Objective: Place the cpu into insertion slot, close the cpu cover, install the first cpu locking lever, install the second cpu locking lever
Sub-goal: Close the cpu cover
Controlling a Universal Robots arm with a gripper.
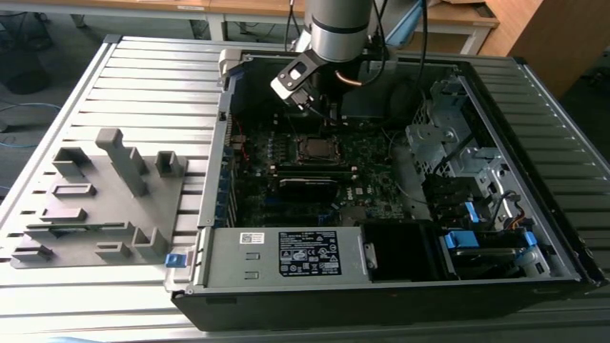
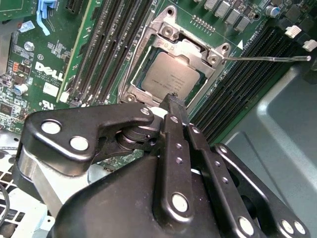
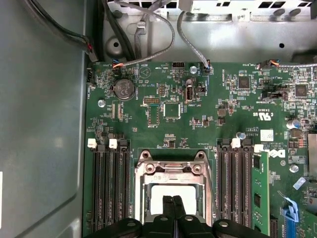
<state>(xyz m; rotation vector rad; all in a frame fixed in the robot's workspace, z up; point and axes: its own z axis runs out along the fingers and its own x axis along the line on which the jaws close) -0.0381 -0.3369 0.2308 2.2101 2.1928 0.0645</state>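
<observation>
The cpu (image 2: 171, 74) lies flat in the insertion slot (image 1: 313, 148), its silver-grey top showing through the window of the cpu cover (image 2: 195, 47), which is folded down over it. In the first wrist view the cpu (image 3: 163, 191) sits inside the cover frame (image 3: 173, 168). My gripper (image 2: 172, 97) hangs just above the cpu, shut, with nothing between its fingers (image 3: 168, 203). A thin silver locking lever (image 2: 267, 58) sticks out sideways from one corner of the socket. In the exterior view the gripper (image 1: 324, 113) is inside the open computer case, just behind the socket.
Long black memory slots (image 3: 106, 193) flank the socket on both sides. A grey power supply box (image 1: 286, 254) fills the case's near edge, and a drive cage (image 1: 448, 143) stands at the exterior view's right. Cables (image 3: 148, 29) run along the case wall. A grey fixture (image 1: 96, 200) sits outside.
</observation>
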